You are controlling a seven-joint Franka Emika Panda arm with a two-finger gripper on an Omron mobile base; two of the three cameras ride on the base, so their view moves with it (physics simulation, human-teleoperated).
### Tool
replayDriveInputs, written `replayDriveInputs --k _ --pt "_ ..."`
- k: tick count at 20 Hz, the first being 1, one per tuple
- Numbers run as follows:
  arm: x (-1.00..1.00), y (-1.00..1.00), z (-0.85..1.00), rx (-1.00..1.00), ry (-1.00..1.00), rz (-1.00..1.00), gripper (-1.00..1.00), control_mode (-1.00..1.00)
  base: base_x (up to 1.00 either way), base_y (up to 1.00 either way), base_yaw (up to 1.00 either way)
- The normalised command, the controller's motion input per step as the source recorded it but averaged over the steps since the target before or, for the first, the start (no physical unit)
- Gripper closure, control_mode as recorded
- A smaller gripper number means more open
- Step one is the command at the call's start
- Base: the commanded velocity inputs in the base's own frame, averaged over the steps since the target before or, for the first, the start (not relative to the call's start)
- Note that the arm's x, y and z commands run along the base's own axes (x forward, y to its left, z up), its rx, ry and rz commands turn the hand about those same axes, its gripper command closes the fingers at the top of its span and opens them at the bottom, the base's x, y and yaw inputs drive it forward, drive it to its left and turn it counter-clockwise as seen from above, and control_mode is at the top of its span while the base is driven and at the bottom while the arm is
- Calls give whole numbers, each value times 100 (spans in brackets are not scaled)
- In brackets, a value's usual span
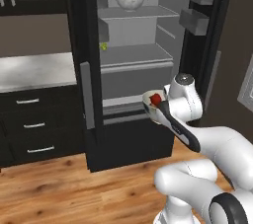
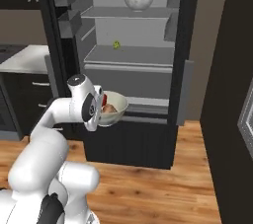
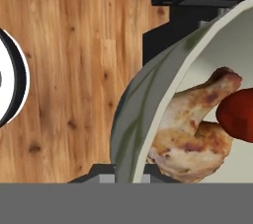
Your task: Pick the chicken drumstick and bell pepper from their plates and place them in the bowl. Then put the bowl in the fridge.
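Drumstick (image 3: 195, 136) lies in the bowl (image 3: 143, 114), bone end toward the pepper (image 3: 239, 114) beside it. Gripper, pinched shut on the bowl's rim, holds it before the open fridge (image 1: 133, 60).

two bowls (image 1: 151, 100), one drumstick (image 3: 195, 134), one pepper (image 3: 238, 114), one fridge (image 1: 133, 35)

Flat, even rendered light with soft, faint shadows; the fridge (image 1: 133, 45) interior reads pale grey against its dark shell. A dull sheen lies on the counter (image 1: 34, 70). The hand view is coarse and blurry close up.
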Motion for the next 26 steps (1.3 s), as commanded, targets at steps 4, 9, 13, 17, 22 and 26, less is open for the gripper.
replayDriveInputs --k 4,9,13,17,22,26 --pt "0 0 0 0 0 0 100 100 33 -42 32" --pt "0 0 0 0 0 0 100 100 38 -49 10" --pt "0 0 0 0 0 0 100 100 48 -28 -4" --pt "0 0 0 0 0 0 100 100 51 -11 -8" --pt "0 0 0 0 0 0 100 100 48 -15 -8" --pt "0 0 0 0 0 0 100 100 46 -18 -21"
